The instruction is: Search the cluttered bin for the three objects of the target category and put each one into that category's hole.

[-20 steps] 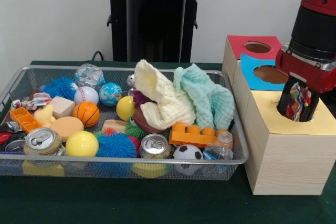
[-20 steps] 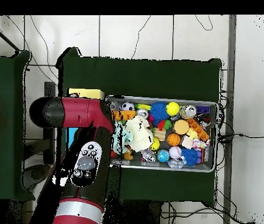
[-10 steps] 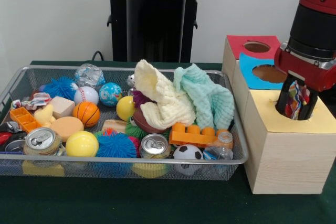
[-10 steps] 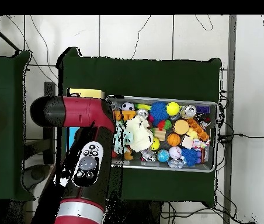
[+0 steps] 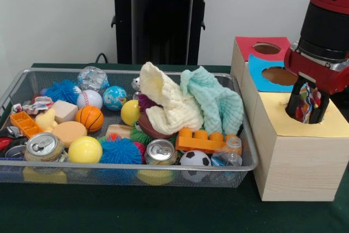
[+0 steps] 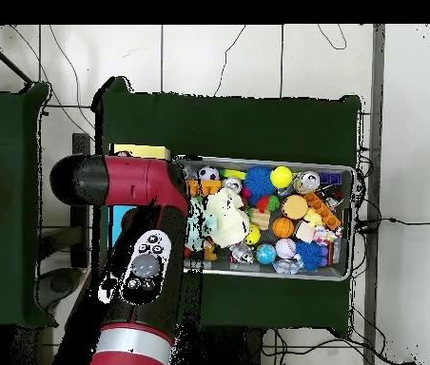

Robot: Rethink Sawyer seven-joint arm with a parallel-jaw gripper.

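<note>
Your hand point(image 5: 308, 106) grips a patterned cloth point(image 5: 306, 103) just above the yellow hole point(image 5: 322, 117). Next, release it so it drops in.

Front view: you look level and close across the green table point(image 5: 136, 211), with the mesh bin point(image 5: 125, 175) filling the left and the wooden box point(image 5: 297, 162) with coloured holes at right, the arm point(image 5: 327, 25) entering from the top right. Overhead view: you look straight down from high up, taking in the whole table point(image 6: 228, 124) and surrounding floor, with the arm point(image 6: 138, 276) reaching up from the bottom. Both views share the bin point(image 6: 342, 271), the table and the arm.
</note>
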